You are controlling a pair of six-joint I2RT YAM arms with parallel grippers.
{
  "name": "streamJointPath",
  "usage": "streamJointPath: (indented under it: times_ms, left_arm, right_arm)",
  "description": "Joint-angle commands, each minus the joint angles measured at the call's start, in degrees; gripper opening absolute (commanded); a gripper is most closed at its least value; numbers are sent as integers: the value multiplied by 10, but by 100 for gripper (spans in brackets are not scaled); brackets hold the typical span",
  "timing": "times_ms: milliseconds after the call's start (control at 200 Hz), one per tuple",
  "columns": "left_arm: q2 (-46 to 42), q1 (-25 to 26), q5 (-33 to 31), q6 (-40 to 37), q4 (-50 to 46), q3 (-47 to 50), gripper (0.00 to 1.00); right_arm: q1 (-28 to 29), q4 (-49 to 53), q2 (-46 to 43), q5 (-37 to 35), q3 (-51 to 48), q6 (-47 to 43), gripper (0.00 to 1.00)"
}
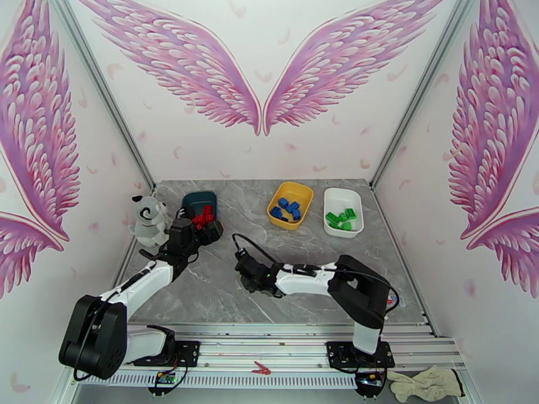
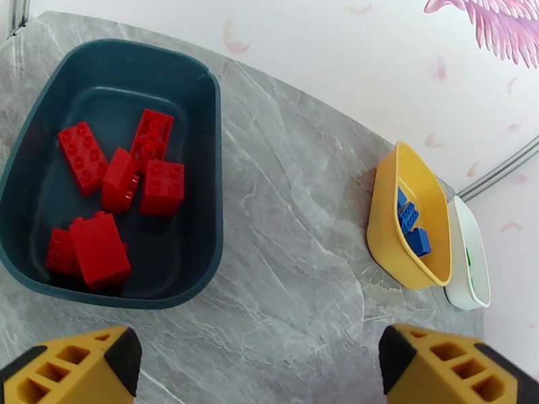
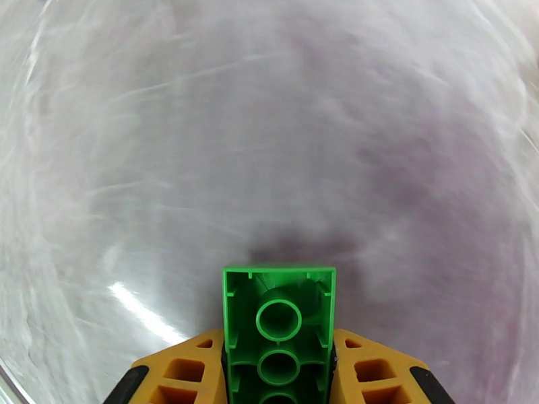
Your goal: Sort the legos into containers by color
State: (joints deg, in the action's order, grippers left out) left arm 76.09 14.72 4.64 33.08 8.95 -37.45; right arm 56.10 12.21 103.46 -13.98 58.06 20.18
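1. Right gripper (image 3: 279,346): I logged it over the bare middle of the grey marble table (image 1: 222,294). Its yellow fingers were pressed against the two sides of one green brick (image 3: 279,311), whose hollow underside faced the wrist camera. The surface beneath was blurred, so I could not tell whether the brick touched it.

2. Left gripper (image 2: 261,350): it was spread wide with nothing between the fingers, just at the near side of the teal tray (image 2: 217,136).

3. Teal tray: it sat at the far left of the table and held several red bricks (image 2: 160,188), some leaning on each other.

4. Yellow tray (image 1: 301,190): it lay right of centre in the far row and held the blue bricks (image 1: 287,207).

5. White tray (image 1: 331,195): it lay just beside the yellow one, to its right, and held more green bricks (image 1: 342,219).

6. Plush dog (image 1: 148,220): it sat upright at the table's left edge, beside the teal tray.
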Motion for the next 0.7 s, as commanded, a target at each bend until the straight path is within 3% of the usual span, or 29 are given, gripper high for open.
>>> streamJointPath:
  times_ms: [0, 180, 355, 695]
  left_arm:
    - [29, 37, 25, -12, 13, -21, 99]
    - [109, 154, 24, -85, -25, -105, 99]
    - [172, 264, 11, -164, -68, -180, 99]
    - [171, 346, -27, -234, -77, -197, 99]
  right_arm:
    - [-61, -44, -48, 31, -24, 42, 19]
    - [-180, -42, -80, 65, -20, 87, 18]
    - [-299, -11, -101, 53, 13, 125, 18]
    - [-438, 96, -62, -46, 153, 128, 21]
